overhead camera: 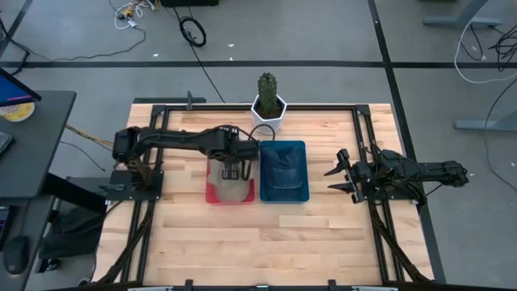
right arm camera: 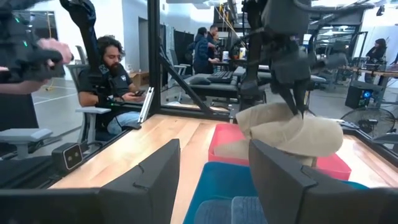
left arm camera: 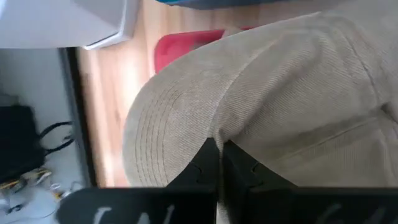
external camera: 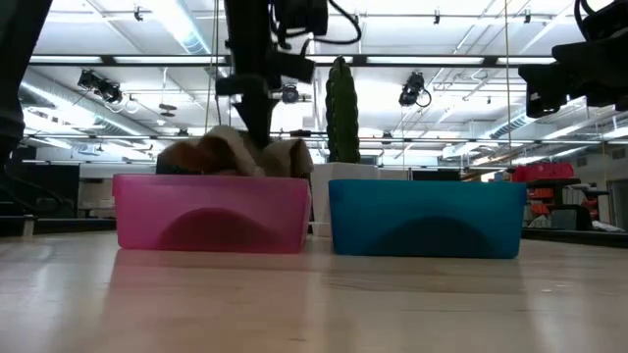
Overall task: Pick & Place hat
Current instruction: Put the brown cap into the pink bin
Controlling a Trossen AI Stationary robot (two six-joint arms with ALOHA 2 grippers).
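A tan cloth hat (overhead camera: 229, 187) sits in the pink bin (overhead camera: 212, 196), its top rising above the bin's rim (external camera: 211, 181) in the low view. My left gripper (overhead camera: 232, 171) stands over this bin, shut on the tan hat (left arm camera: 280, 93). From the right wrist view the tan hat (right arm camera: 292, 134) hangs under the left gripper (right arm camera: 298, 109) with its lower part inside the pink bin (right arm camera: 217, 140). Beside it, a blue bin (overhead camera: 304, 174) holds a blue denim hat (overhead camera: 283, 170). My right gripper (overhead camera: 338, 179) waits open at the table's right side, touching nothing. My left gripper pinches a raised fold of the tan hat (left arm camera: 217, 134) between its two shut fingers (left arm camera: 205, 163), where crown meets the stitched brim. It comes from above, pointing down (external camera: 260, 137). The hat hangs below the fingers, its lower part (right arm camera: 249, 149) still inside the pink bin.
A cactus (overhead camera: 267, 85) in a white pot (overhead camera: 268, 109) stands just beyond the two bins at the table's far edge. Black frame rails (overhead camera: 363, 137) run along the table's sides. Bare wood (overhead camera: 258, 242) lies near the bins. People sit in the room beyond (right arm camera: 112, 68).
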